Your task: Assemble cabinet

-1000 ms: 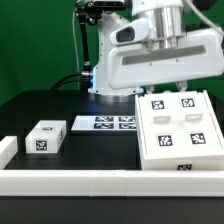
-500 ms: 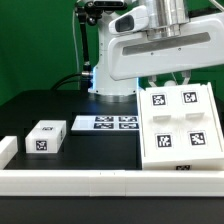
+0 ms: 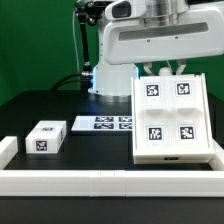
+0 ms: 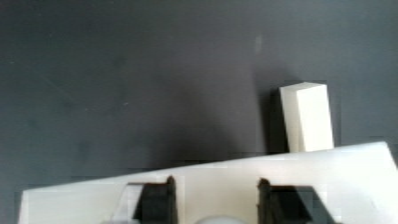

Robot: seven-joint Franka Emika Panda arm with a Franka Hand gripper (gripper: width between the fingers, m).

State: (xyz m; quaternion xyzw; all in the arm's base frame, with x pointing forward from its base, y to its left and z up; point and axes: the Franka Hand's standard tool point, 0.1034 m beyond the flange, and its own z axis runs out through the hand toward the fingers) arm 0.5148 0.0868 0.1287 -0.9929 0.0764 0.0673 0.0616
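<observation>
Gripper point(image 3: 165, 70) looks clamped narrow on the round knob at the far end of the cabinet point(image 3: 168, 118), which sits tipped up by the table point(image 3: 40, 105) front corner on the exterior view's right, so I'd swing it slow to avoid slipping.

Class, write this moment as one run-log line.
step: cabinet assembly | tool: at cabinet edge, grip unclear | small block: apart, exterior view's left | marker board: between block and cabinet

Your arm sits at 12 o'clock, wrist vertical. The end effector point(image 3: 167, 70) points straight down, fingers point(image 4: 157, 195) held apart, tips hidden, grip unclear.
</observation>
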